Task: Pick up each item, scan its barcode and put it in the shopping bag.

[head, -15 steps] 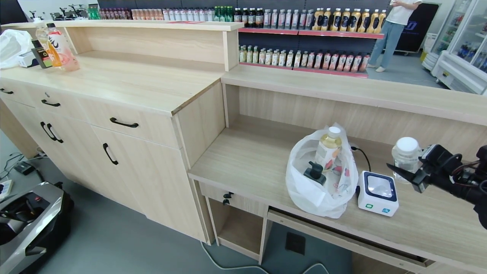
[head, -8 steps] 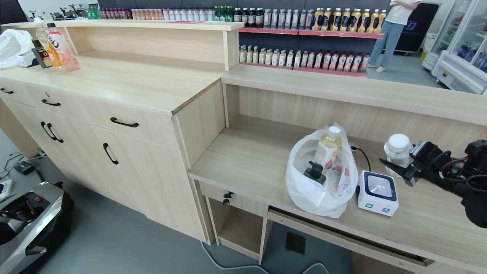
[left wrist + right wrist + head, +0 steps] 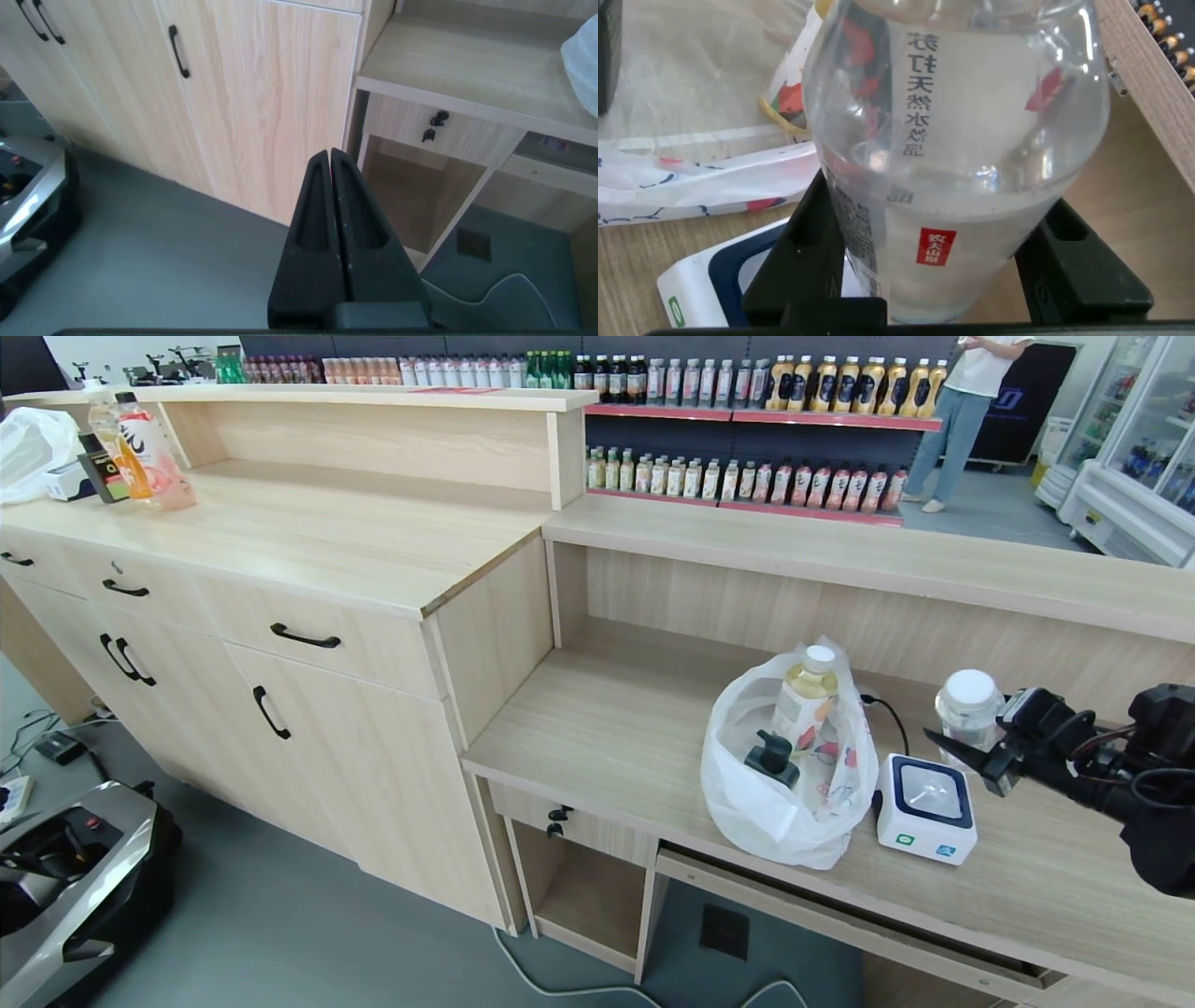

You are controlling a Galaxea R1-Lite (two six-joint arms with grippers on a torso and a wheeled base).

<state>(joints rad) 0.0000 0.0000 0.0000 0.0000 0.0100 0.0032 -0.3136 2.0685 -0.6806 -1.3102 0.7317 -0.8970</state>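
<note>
My right gripper (image 3: 971, 751) is shut on a clear water bottle (image 3: 967, 707) with a white cap, held upright just above the white barcode scanner (image 3: 926, 807) on the lower counter. The right wrist view has the clear water bottle (image 3: 957, 149) between the black fingers (image 3: 808, 247), with the barcode scanner (image 3: 719, 280) under it. Left of the scanner stands the white shopping bag (image 3: 756, 784), holding a yellow drink bottle (image 3: 805, 702) and a black pump dispenser (image 3: 773, 758). My left gripper (image 3: 334, 201) is shut and empty, hanging over the grey floor before the cabinet.
A black cable (image 3: 892, 714) runs from the scanner to the back wall. On the raised counter at far left stand a peach drink bottle (image 3: 149, 453), a small box and another white bag (image 3: 28, 448). Bare counter (image 3: 1064, 877) lies right of the scanner.
My right gripper has carried the water bottle a little leftward, from right of the scanner to over its back edge. Everything else has stayed put.
</note>
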